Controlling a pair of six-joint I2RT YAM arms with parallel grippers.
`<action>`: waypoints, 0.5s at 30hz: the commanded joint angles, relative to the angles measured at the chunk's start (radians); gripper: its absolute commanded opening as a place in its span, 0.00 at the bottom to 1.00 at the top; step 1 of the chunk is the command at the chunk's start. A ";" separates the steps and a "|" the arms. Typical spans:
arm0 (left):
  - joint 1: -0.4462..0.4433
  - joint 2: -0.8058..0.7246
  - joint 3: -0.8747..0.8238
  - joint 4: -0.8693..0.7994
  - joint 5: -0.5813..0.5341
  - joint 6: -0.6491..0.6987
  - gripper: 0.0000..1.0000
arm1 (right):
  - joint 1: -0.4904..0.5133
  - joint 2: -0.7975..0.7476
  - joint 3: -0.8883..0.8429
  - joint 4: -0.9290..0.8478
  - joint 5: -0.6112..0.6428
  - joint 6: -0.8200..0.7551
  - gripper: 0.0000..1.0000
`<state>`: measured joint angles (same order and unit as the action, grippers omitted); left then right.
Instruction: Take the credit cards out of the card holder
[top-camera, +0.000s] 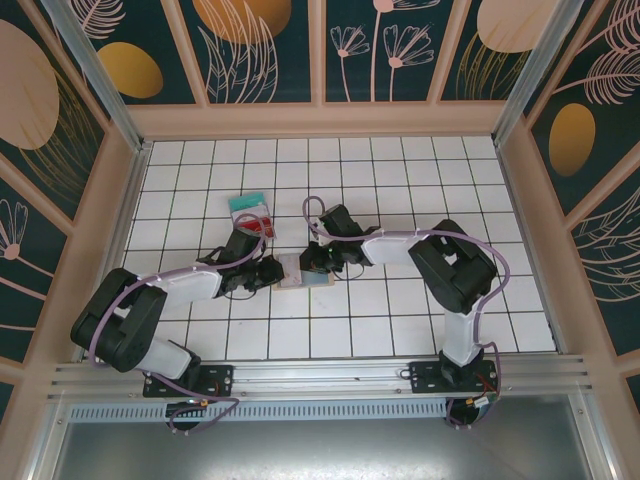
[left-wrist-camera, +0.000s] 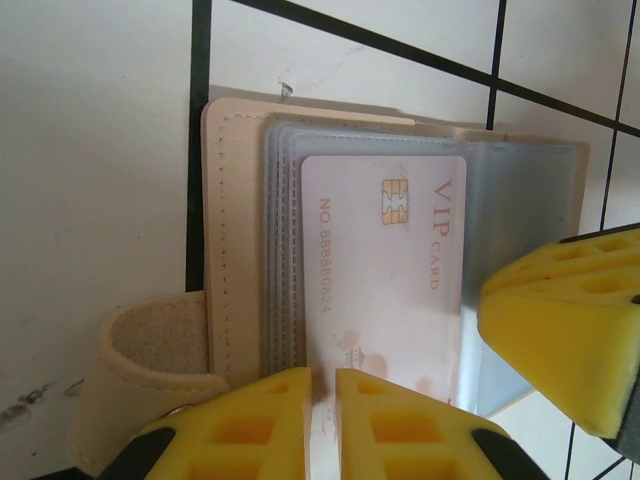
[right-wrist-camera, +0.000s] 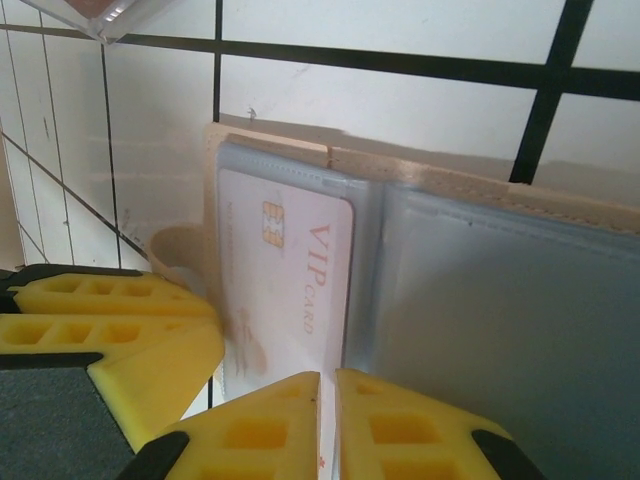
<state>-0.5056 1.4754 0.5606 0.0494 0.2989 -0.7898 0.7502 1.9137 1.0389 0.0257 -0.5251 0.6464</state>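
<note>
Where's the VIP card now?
Left wrist view: the VIP card sits in a clear sleeve of the open card holder, mid-table between the left gripper and right gripper.

You've got a white tiled table (top-camera: 400, 180) here, with black grid lines (left-wrist-camera: 199, 100) between the tiles and a pale wooden frame (top-camera: 320, 120) boxing it in. The walls are dark teal panels (top-camera: 270, 50) with pale plant drawings and orange ovals (top-camera: 130, 68). An aluminium post (top-camera: 97, 75) runs down each back corner. Along the near edge sits an aluminium rail (top-camera: 320, 372), a slotted strip (top-camera: 330, 410) just below it, then a plain grey metal sheet (top-camera: 320, 450). Up close, one tile has a few dark smudges (left-wrist-camera: 25, 408).
</note>
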 joint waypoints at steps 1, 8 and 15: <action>0.005 0.014 -0.018 0.007 0.009 -0.010 0.16 | 0.009 0.022 0.027 -0.003 -0.017 0.013 0.13; 0.005 0.017 -0.021 0.013 0.017 -0.014 0.16 | 0.011 0.038 0.030 0.002 -0.030 0.011 0.15; 0.004 0.019 -0.019 0.017 0.022 -0.017 0.16 | 0.014 0.048 0.034 0.011 -0.047 0.010 0.15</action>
<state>-0.5056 1.4773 0.5571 0.0574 0.3069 -0.7975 0.7502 1.9347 1.0451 0.0265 -0.5446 0.6464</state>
